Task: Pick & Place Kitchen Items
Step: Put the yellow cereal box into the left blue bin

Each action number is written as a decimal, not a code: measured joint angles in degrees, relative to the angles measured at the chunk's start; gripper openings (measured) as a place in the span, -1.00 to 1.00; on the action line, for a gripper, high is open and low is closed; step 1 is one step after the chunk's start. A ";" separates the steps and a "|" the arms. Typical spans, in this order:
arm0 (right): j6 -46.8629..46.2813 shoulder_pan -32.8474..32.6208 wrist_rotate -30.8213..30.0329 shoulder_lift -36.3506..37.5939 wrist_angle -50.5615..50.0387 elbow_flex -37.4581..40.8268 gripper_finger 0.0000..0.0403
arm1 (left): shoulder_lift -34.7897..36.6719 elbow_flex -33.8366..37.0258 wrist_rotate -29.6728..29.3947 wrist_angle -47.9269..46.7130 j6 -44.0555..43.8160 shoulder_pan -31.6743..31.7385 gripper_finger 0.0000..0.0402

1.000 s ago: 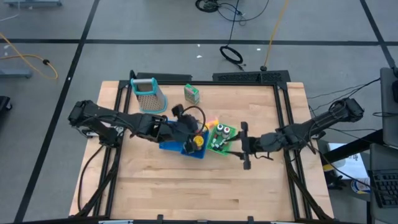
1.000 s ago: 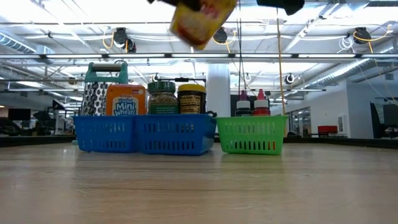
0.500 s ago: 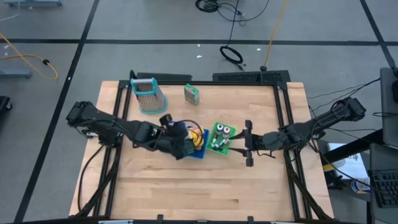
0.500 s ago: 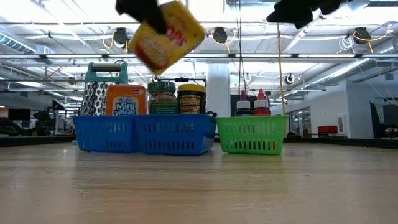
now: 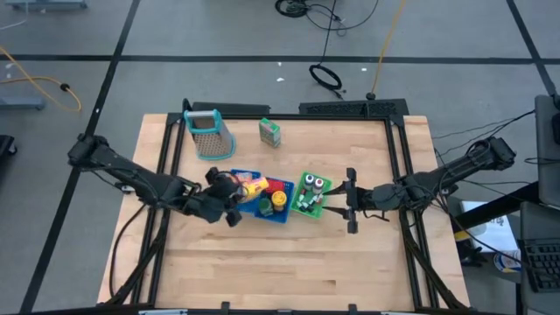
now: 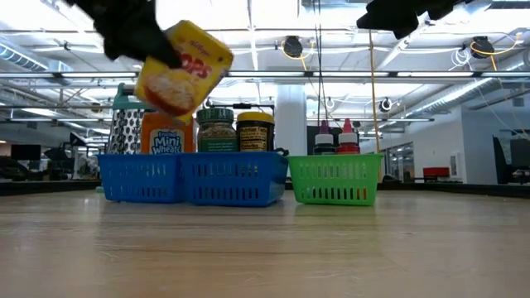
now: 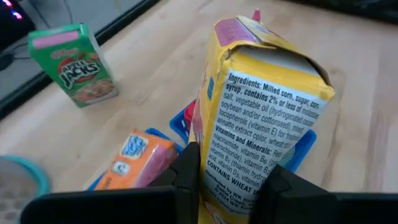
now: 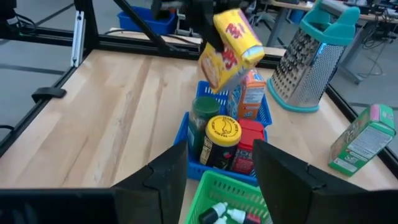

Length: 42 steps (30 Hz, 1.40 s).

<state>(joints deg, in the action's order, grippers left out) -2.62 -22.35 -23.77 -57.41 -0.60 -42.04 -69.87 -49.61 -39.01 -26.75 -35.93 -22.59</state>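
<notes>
My left gripper (image 5: 229,190) is shut on a yellow box (image 5: 250,185), which hangs tilted above the left part of the blue tray (image 6: 190,178). In that tray stand an orange packet (image 6: 166,132), two jars (image 6: 217,128) and a red can (image 8: 250,146). The green tray (image 6: 335,178) beside it holds small bottles (image 6: 335,136). A green carton (image 5: 269,132) stands upright on the table toward the far edge. My right gripper (image 5: 350,202) hovers open just right of the green tray, nothing between its fingers. My left gripper pinches the yellow box at one end (image 7: 231,182), a finger (image 7: 188,179) on each broad face with the narrow ingredients panel between them. The fingers come from the table's left, slanting down. The box (image 6: 182,79) is tilted, lifted clear above the blue tray.
A metal grater (image 5: 208,133) with a teal handle stands at the far left of the table. Bare wood (image 5: 280,262) stretches across the near half. Black frame rails (image 5: 162,166) run along the table's sides.
My left gripper has moved toward the table's left edge and down, rolling as it went. The yellow box has come with it from above the tray's right end to its left part, lower and turned about. My right gripper has stayed almost still.
</notes>
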 joint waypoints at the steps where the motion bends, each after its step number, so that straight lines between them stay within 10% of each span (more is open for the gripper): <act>1: 0.06 0.00 0.00 0.01 0.20 0.00 -0.15 | 1.16 2.18 0.14 2.10 -0.01 -0.04 -0.63; 18: 0.36 0.00 0.04 -0.01 2.51 0.00 -0.15 | 2.65 24.78 -2.23 30.58 3.27 -2.21 -0.57; 42: 0.27 0.00 0.07 -0.01 2.53 -0.02 -0.15 | 2.61 25.68 -1.43 34.64 6.94 -2.14 -0.54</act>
<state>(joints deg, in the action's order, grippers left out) -2.35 -22.35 -23.70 -57.43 1.93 -42.06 -67.26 -23.92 -40.44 7.89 -28.99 -24.73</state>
